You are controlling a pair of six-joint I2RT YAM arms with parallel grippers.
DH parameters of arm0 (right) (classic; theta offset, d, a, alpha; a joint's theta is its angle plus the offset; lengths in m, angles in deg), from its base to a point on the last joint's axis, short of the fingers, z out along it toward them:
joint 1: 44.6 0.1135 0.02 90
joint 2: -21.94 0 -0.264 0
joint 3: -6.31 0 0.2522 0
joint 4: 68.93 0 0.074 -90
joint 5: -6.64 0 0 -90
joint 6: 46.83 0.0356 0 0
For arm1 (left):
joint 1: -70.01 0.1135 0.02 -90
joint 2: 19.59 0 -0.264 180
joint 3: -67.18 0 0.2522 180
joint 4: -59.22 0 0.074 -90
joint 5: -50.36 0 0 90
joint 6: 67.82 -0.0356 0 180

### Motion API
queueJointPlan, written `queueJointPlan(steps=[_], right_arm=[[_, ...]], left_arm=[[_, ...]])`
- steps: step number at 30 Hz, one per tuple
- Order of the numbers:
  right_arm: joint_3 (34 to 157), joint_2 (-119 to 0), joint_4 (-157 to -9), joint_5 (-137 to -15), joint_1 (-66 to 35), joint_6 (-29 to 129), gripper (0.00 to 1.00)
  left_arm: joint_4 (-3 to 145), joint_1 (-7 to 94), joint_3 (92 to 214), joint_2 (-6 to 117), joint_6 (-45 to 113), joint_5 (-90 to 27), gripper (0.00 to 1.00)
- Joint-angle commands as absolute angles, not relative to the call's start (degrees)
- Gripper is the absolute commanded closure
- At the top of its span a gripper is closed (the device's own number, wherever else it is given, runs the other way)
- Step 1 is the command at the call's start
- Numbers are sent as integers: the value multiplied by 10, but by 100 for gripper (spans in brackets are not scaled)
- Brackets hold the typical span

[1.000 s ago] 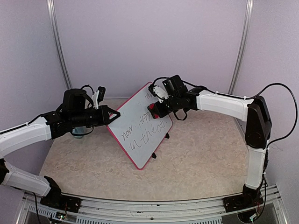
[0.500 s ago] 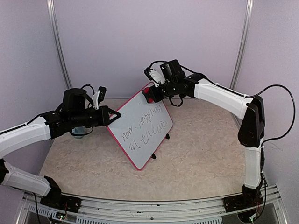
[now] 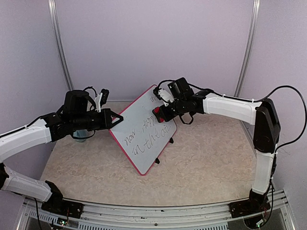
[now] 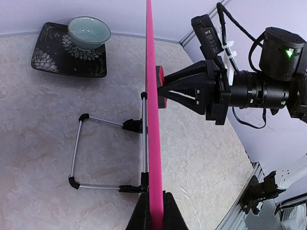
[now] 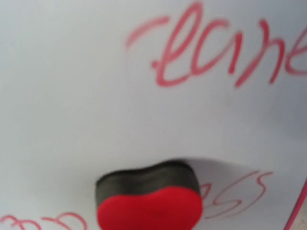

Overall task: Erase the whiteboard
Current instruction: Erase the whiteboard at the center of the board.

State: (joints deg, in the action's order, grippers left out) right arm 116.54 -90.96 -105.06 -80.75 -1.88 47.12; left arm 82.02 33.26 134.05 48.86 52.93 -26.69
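Note:
The whiteboard point(image 3: 139, 139), pink-framed, stands tilted on the table with handwriting across its face. My left gripper point(image 3: 116, 118) is shut on the frame of its left edge. In the left wrist view the board's edge point(image 4: 150, 120) runs straight up from my clamped fingertips point(image 4: 154, 216). My right gripper point(image 3: 161, 112) is shut on a small red eraser point(image 3: 157, 113) and presses it on the board's upper right part. In the right wrist view the eraser point(image 5: 148, 203), red with a black felt face, lies against the white surface point(image 5: 72, 96) below red writing; the fingers themselves are hidden.
Behind the board a wire stand point(image 4: 75, 148) with black feet rests on the table. A pale green bowl point(image 4: 88, 32) sits on a black patterned plate point(image 4: 45, 60) at the back left. Purple walls close in the table at the back and sides.
My right gripper swept the eraser up to the board's top corner, then came back down onto the upper right part. The left gripper and the board have not moved.

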Motion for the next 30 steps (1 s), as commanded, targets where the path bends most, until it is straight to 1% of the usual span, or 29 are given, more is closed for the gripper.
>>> queueJointPlan(steps=[1, 9, 13, 18, 23, 30], right_arm=[[1156, -896, -1046, -799, -19, 471, 100], [1173, -864, -1046, -797, -19, 471, 100], [1177, -853, -1044, -802, -20, 471, 100], [1180, -846, -1039, -798, -25, 473, 100], [1180, -843, -1018, -790, -37, 481, 100], [1193, -849, -991, -771, -56, 494, 100]], left_arm=[[810, 317, 1362, 482, 524, -196, 94], [809, 323, 1396, 497, 525, -207, 63], [821, 328, 1430, 513, 521, -215, 50], [847, 332, 1471, 533, 505, -241, 38], [889, 339, 1522, 574, 470, -272, 33], [913, 351, 1584, 646, 437, -292, 30]])
